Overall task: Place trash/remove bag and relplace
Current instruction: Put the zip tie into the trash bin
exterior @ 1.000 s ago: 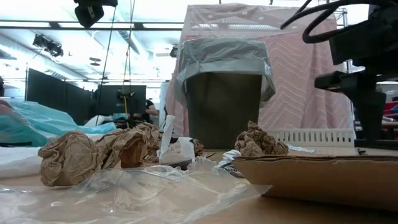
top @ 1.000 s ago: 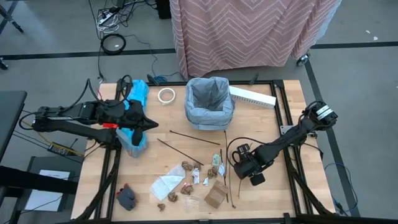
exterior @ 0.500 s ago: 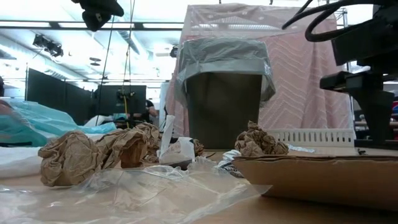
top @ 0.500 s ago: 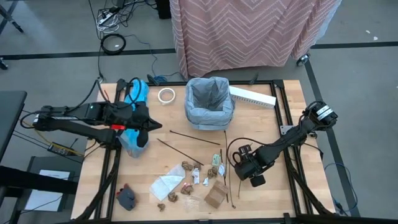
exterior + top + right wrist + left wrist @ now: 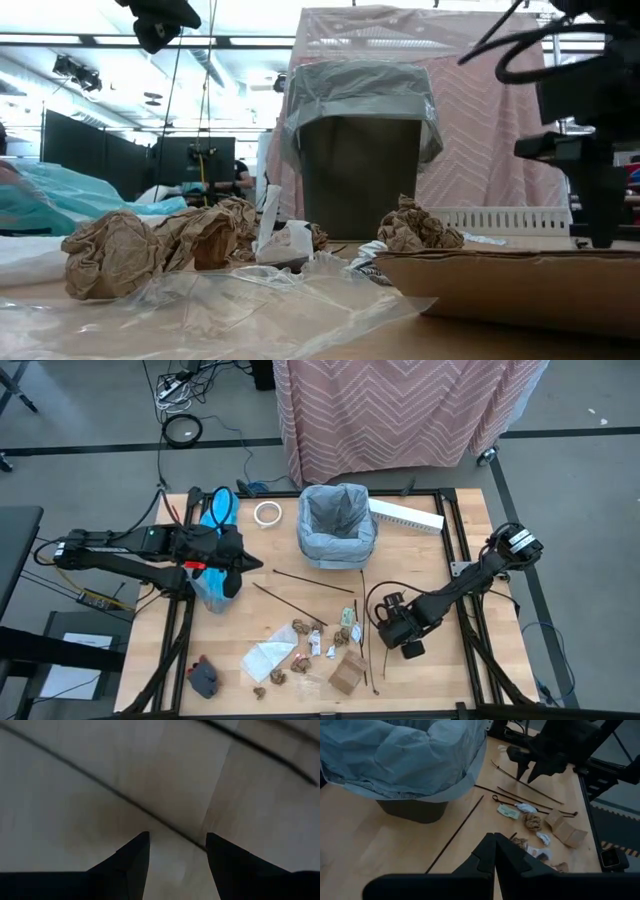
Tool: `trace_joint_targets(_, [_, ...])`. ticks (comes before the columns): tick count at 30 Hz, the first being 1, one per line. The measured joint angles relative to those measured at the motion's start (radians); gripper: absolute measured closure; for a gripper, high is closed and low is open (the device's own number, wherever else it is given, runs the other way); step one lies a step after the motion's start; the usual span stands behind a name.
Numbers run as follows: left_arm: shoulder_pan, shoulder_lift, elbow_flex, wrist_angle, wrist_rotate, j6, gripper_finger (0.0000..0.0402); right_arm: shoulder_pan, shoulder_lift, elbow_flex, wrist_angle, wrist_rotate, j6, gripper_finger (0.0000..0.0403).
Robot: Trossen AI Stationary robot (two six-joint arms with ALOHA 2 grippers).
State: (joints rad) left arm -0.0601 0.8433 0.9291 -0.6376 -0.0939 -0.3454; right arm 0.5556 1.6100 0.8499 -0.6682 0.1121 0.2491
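Shifting rightward, left gripper [image 5: 252, 563] jaws closed above table, right of turquoise bag [image 5: 214, 520].

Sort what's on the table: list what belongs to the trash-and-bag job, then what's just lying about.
Job:
- grey bag lining the bin
- turquoise bag
- dark sticks
- brown paper wads
- cardboard scrap
- white paper

Lying about:
- tape ring
- long white box
- dark grey lump

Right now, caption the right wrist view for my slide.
Open right gripper poised straight above a thin dark stick lying on the wooden table.
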Motion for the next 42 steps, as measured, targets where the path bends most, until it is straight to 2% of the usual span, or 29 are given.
trace_joint_targets(8, [0.0, 0.0, 0.0, 0.0, 0.001, 0.0, 0.0387, -0.001, -0.005, -0.031, 0.031, -0.038, -0.042, 0.0231])
trace_joint_targets(11, [0.0, 0.0, 0.0, 0.0, 0.001, 0.0, 0.0387, -0.004, -0.004, -0.032, 0.04, -0.048, -0.043, 0.0275])
trace_joint_targets(15, [0.0, 0.0, 0.0, 0.001, 0.001, 0.0, 0.0387, -0.018, -0.003, -0.032, 0.04, -0.072, -0.021, 0.0374])
trace_joint_targets(17, [0.0, 0.0, 0.0, 0.001, 0.001, 0.0, 0.0387, -0.024, -0.003, -0.033, 0.042, -0.072, 0.01, 0.0392])
trace_joint_targets(22, [0.0, 0.0, 0.0, 0.001, -0.016, -0.001, 0.0387, -0.034, -0.002, -0.024, 0.032, -0.054, 0.173, 0.0401])
trace_joint_targets(29, [0.0, 0.0, 0.0, 0.002, -0.016, -0.001, 0.0387, -0.034, 0.002, 0.086, -0.034, -0.04, 0.271, 0.0403])
trace_joint_targets(34, [0.0, 0.0, 0.0, 0.005, -0.016, -0.001, 0.0387, -0.032, 0.002, 0.226, -0.128, -0.042, 0.297, 0.0403])
trace_joint_targets(42, [0.0, 0.0, 0.0, 0.005, -0.015, -0.001, 0.0387, -0.036, 0.001, 0.545, -0.429, 0.063, 0.299, 0.0403])
